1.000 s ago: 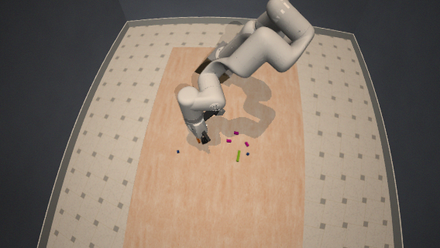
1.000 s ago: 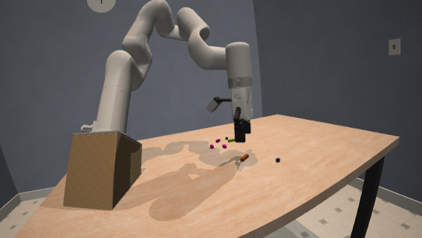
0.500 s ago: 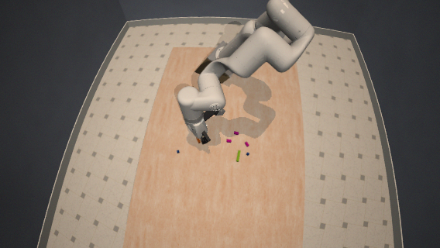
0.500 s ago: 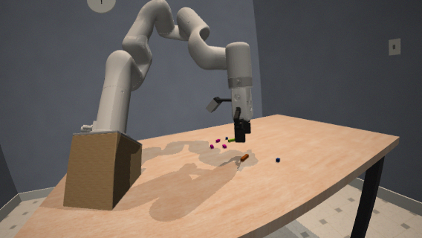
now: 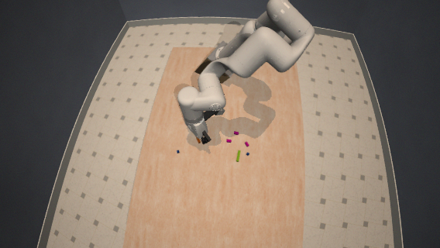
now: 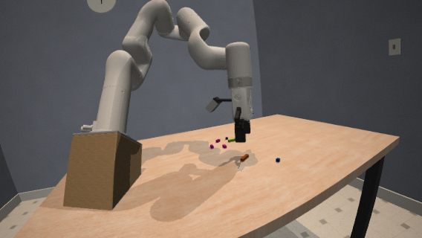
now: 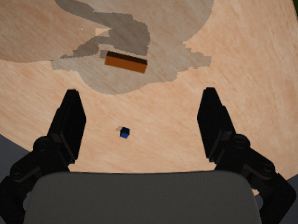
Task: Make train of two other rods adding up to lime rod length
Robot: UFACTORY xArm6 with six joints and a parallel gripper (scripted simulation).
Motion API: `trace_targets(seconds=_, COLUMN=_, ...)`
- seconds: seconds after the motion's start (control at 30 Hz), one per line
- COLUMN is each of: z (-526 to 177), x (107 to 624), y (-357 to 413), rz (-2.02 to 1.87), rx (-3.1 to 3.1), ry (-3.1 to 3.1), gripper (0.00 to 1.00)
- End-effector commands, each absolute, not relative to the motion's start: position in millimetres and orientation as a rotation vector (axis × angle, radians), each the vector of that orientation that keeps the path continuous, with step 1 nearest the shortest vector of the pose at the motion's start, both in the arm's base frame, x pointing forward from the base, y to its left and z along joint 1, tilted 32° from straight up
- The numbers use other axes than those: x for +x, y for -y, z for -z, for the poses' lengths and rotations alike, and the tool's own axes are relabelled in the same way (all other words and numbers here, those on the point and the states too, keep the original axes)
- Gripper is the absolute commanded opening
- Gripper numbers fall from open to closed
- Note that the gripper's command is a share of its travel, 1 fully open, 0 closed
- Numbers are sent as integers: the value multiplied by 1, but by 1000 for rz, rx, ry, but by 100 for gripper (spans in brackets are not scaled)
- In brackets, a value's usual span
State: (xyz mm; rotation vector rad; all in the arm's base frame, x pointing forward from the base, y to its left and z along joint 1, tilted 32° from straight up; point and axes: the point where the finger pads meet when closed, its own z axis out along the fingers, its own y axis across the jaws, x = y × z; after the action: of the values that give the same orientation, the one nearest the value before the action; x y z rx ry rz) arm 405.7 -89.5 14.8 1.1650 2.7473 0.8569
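The orange rod (image 7: 125, 62) lies flat on the table in the arm's shadow; it also shows in the exterior view (image 6: 244, 157) and, half hidden by the fingers, in the top view (image 5: 198, 140). My gripper (image 7: 141, 103) (image 6: 241, 134) hangs above it, open and empty. A blue rod (image 7: 124, 133) (image 5: 178, 151) (image 6: 277, 160) lies apart to one side. The lime rod (image 5: 238, 155) lies further off, with a second blue rod (image 5: 247, 153) beside it. Three magenta rods (image 5: 228, 141) (image 5: 235, 132) (image 5: 246, 144) lie near the lime rod.
A brown box (image 6: 101, 169) carries the arm's base at one end of the wooden table. The table's edge (image 6: 334, 187) runs well clear of the lone blue rod in the exterior view.
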Motion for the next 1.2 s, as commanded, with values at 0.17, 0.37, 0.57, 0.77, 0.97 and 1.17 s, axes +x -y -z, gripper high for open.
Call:
trace_targets(seconds=0.17, z=-18, x=407, y=87, rz=-826, rx=823, ry=-2805, gripper=100)
trace_targets(seconds=0.37, z=-20, x=407, y=84, rz=-794, rx=541, ry=-2827, gripper=100)
trace_targets(seconds=0.57, z=-21, x=407, y=81, rz=-758, rx=271, ry=-2824, gripper=100)
trace_targets(seconds=0.77, z=-23, x=407, y=79, rz=-718, rx=10, ry=-2800, gripper=100)
trace_targets(seconds=0.97, z=-25, x=407, y=76, rz=-669, rx=-262, ry=-2751, gripper=100)
trace_targets(seconds=1.17, z=-26, x=407, y=73, rz=-622, rx=-499, ry=-2686, gripper=100)
